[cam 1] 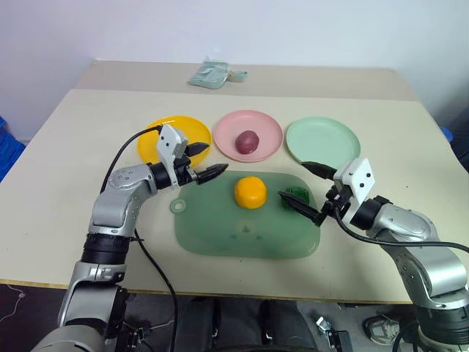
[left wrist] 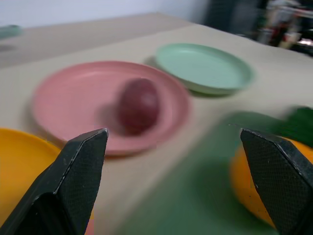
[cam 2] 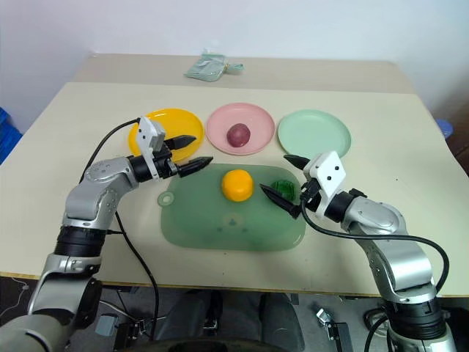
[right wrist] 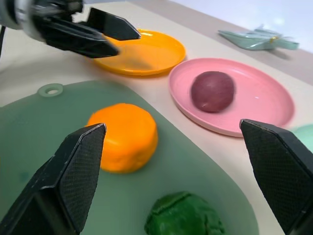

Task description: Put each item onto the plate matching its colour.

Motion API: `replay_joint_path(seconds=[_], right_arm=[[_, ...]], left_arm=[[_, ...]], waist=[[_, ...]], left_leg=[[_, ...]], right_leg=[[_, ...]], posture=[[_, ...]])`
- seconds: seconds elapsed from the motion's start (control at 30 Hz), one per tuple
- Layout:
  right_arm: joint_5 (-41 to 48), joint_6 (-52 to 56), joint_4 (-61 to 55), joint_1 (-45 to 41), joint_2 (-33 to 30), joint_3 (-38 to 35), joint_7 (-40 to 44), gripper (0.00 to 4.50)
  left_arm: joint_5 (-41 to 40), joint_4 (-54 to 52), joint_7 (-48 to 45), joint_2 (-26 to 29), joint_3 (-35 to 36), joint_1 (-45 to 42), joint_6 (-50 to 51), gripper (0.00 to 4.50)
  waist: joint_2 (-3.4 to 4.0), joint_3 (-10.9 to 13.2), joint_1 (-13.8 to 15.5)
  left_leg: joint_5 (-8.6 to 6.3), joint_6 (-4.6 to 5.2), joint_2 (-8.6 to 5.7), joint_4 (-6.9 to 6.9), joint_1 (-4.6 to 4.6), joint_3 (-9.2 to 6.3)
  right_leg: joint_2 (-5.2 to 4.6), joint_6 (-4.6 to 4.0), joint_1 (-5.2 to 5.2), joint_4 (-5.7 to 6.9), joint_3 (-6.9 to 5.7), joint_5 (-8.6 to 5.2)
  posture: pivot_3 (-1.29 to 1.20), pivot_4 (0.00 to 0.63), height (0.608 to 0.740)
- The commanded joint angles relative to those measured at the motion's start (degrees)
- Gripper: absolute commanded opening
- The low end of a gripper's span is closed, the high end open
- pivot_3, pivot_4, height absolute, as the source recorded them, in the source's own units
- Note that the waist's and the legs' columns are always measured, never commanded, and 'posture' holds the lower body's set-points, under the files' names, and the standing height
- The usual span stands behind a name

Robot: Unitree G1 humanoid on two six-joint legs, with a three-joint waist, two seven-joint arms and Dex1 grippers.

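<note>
One down: the dark purple-red round toy food (cam 1: 248, 140) sat on the pink plastic plate (cam 1: 265, 125). The orange round toy (cam 1: 250, 192) and bumpy dark green toy (cam 2: 283, 188) waited on the translucent green board (cam 1: 220, 235) before it, yellow plate (cam 1: 155, 143) and mint plate (cam 1: 322, 139) bare. The left gripper (cam 1: 204, 160) and right gripper (cam 1: 306, 188) gaped empty.

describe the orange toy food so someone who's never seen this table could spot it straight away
On the beige table, find the large translucent green rounded-rectangle board in front of three round plastic plates. The round orange toy food sits near the board's far edge. Its neighbour on the board, the bumpy dark green toy food, is much darker.
</note>
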Motion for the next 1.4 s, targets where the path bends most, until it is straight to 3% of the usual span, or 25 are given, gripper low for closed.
replay_joint_path(seconds=[0.03, 0.4, 0.57, 0.67, 0.77, 0.9, 1.0, 1.13, 1.23, 1.4], right_arm=[[1.5, -0.4, -1.1, -0.3, -1.3, -0.8, 2.2, 4.50], [1.4, -0.1, -4.3, 3.1, -1.5, -2.3, 1.0, 4.50], [1.5, 0.1, -5.3, 4.2, -1.6, -3.0, 0.0, 4.50], [1.4, 0.0, -5.4, 4.2, -1.6, -3.0, 0.0, 4.50], [1.1, -0.5, -4.9, 3.7, -1.6, -2.9, 0.1, 4.50], [0.8, -0.9, -3.7, 2.2, -1.3, -2.2, 0.3, 4.50], [0.6, -1.2, -2.3, 0.4, -0.5, -0.7, 0.7, 4.50], [0.0, -1.8, -0.4, -1.7, 0.3, 1.2, 1.4, 4.50], [-0.1, -1.6, -0.2, -2.3, 0.3, 1.7, 1.5, 4.50], [4.0, 3.7, -0.3, -2.0, -0.7, 0.1, 2.1, 4.50]], left_arm=[[2.1, -3.7, -3.0, 0.7, -6.1, -0.5, -0.5, 4.41], [11.4, 6.7, -6.1, -1.1, -16.8, -5.8, -7.2, 4.41], [10.0, 7.2, -6.3, -2.3, -15.0, -6.0, -7.7, 3.13], [7.6, 6.4, -3.6, -2.6, -10.5, -5.8, -5.9, 3.13], [5.2, 6.4, 6.8, -2.9, -0.3, -6.0, -2.3, 3.13], [8.1, 9.1, 22.8, -1.3, 9.6, -6.6, 1.9, 3.13], [10.2, 12.4, 29.8, -1.1, 11.5, -7.0, 3.6, 3.13], [10.0, 17.3, 31.9, -2.9, 12.0, -7.9, 1.7, 3.13], [9.2, 19.5, 30.1, -3.8, 12.0, -7.8, -1.3, 4.45], [9.4, 19.6, 28.2, -3.3, 11.7, -7.8, -4.1, 4.45]], waist=[[0.00, 0.0, -0.1], [0.01, 0.0, -0.2], [0.01, 0.0, -0.2], [0.01, 0.0, -0.3], [0.01, 0.0, -0.4], [0.01, 0.0, -0.7], [0.01, 0.0, -0.4], [-0.02, 0.0, 0.5], [-0.06, 0.0, 0.8], [-0.06, 0.0, 0.5]], left_leg=[[0.00, 0.01, 0.00, 0.00, 0.01, 0.00], [-0.09, 0.18, 0.03, -0.01, 0.02, 0.02], [-0.10, 0.19, 0.02, 0.01, 0.02, 0.02], [-0.10, 0.19, 0.03, 0.01, 0.02, 0.02], [-0.10, 0.20, 0.06, 0.01, 0.01, 0.02], [-0.10, 0.19, 0.10, 0.00, 0.02, 0.00], [-0.08, 0.15, 0.07, 0.00, 0.02, 0.01], [-0.01, 0.03, -0.03, 0.02, 0.01, -0.01], [-0.03, 0.06, -0.06, 0.07, -0.01, 0.00], [0.00, 0.02, -0.03, 0.07, -0.01, 0.00]], right_leg=[[0.00, 0.00, 0.01, 0.00, 0.00, 0.00], [0.21, 0.00, -0.01, 0.02, 0.00, 0.00], [0.21, 0.00, -0.01, 0.02, -0.02, 0.00], [0.22, 0.00, -0.01, 0.03, -0.02, 0.00], [0.22, 0.00, -0.05, 0.05, 0.00, 0.00], [0.20, 0.00, -0.07, 0.05, 0.02, 0.00], [0.23, 0.01, -0.06, 0.06, -0.01, 0.00], [0.17, 0.01, -0.01, 0.05, -0.09, 0.00], [0.15, 0.01, -0.01, 0.04, -0.09, 0.00], [0.17, 0.01, -0.04, 0.05, -0.08, 0.00]], posture=[[0.00, 0.150, 0.740], [0.00, 0.150, 0.740], [0.00, 0.150, 0.740], [0.00, 0.150, 0.740], [0.00, 0.150, 0.740], [0.00, 0.150, 0.740], [0.00, 0.150, 0.740], [0.00, 0.150, 0.740], [0.00, 0.150, 0.740], [0.00, 0.150, 0.740]])
